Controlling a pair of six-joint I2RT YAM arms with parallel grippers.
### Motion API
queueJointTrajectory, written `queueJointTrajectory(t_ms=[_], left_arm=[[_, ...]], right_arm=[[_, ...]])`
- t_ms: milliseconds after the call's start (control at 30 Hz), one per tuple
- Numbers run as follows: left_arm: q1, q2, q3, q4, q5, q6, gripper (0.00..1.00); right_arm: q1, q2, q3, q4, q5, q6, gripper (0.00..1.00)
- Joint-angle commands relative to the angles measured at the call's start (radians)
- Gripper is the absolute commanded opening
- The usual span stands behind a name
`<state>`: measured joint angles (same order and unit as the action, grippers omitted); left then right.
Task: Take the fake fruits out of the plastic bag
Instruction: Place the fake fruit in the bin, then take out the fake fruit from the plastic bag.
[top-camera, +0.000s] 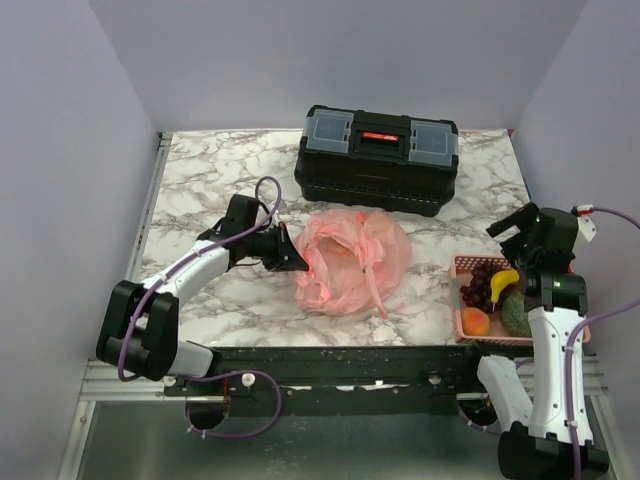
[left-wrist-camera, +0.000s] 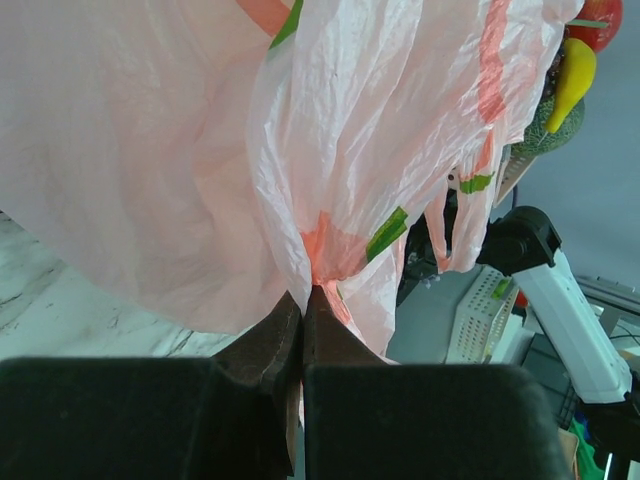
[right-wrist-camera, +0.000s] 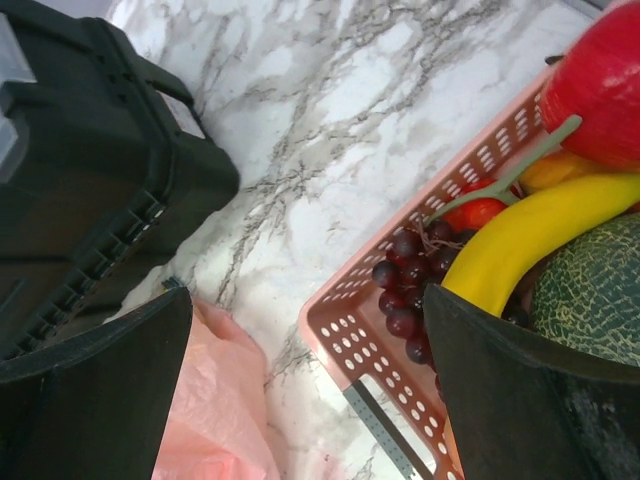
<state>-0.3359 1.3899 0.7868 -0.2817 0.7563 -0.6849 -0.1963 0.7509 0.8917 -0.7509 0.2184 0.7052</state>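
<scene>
The plastic bag (top-camera: 350, 260) lies crumpled in the middle of the marble table (top-camera: 200, 180), a little nearer the near edge than the far one. A faint orange shape seems to show through its film, so probably not every fruit is out; how many are left inside I cannot tell.

The left gripper (top-camera: 290, 250) meets the bag's left side with its jaws pressed together on a fold of the thin plastic. The left wrist view shows the film bunched right at the fingertips (left-wrist-camera: 285, 325).

By the table's near right corner stands a pink slotted basket (top-camera: 458, 268) holding a grape bunch (top-camera: 482, 285), a banana (top-camera: 503, 282), an orange-yellow round fruit (top-camera: 476, 322), a green melon (top-camera: 516, 315) and a red fruit (right-wrist-camera: 600, 90). The right gripper (top-camera: 518, 222) hovers over its far side, jaws spread wide and holding nothing.

A black toolbox (top-camera: 378, 158) sits at the far edge.

To do this step well, the left pinch should likely hold firm and lift gently so the mouth opens toward the right arm. Tugging hard risks tearing the film or dragging the bag away.
</scene>
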Motion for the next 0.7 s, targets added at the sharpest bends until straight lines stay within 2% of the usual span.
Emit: queueJointTrajectory(t_ms=[0, 100, 167, 233, 433, 533, 567, 633, 667], left_arm=[[-0.003, -0.047, 0.005, 0.001, 0.007, 0.014, 0.00], [-0.003, -0.063, 0.015, -0.019, -0.007, 0.026, 0.00], [-0.006, -0.075, 0.021, -0.028, -0.019, 0.034, 0.00], [-0.010, -0.083, 0.022, -0.033, -0.023, 0.035, 0.00], [-0.097, -0.110, 0.017, -0.030, -0.055, 0.015, 0.00], [-0.159, -0.178, -0.011, -0.006, -0.121, -0.019, 0.00], [-0.175, -0.206, -0.023, 0.011, -0.138, -0.036, 0.00], [-0.193, -0.250, -0.043, 0.025, -0.177, -0.056, 0.00], [-0.196, -0.268, -0.051, 0.025, -0.197, -0.062, 0.00]], right_arm=[[0.005, 0.012, 0.061, 0.028, -0.121, -0.079, 1.00], [0.053, 0.068, 0.075, 0.060, -0.253, -0.111, 1.00], [0.161, 0.068, 0.067, 0.097, -0.250, -0.091, 1.00], [0.327, 0.078, 0.051, 0.147, -0.224, -0.043, 1.00], [0.955, 0.265, 0.072, 0.279, 0.079, 0.042, 1.00], [1.129, 0.385, 0.123, 0.355, 0.089, 0.020, 1.00], [1.152, 0.419, 0.136, 0.374, 0.062, 0.023, 0.97], [1.166, 0.464, 0.119, 0.424, 0.021, 0.033, 0.80], [1.173, 0.463, 0.086, 0.457, 0.013, 0.037, 0.62]])
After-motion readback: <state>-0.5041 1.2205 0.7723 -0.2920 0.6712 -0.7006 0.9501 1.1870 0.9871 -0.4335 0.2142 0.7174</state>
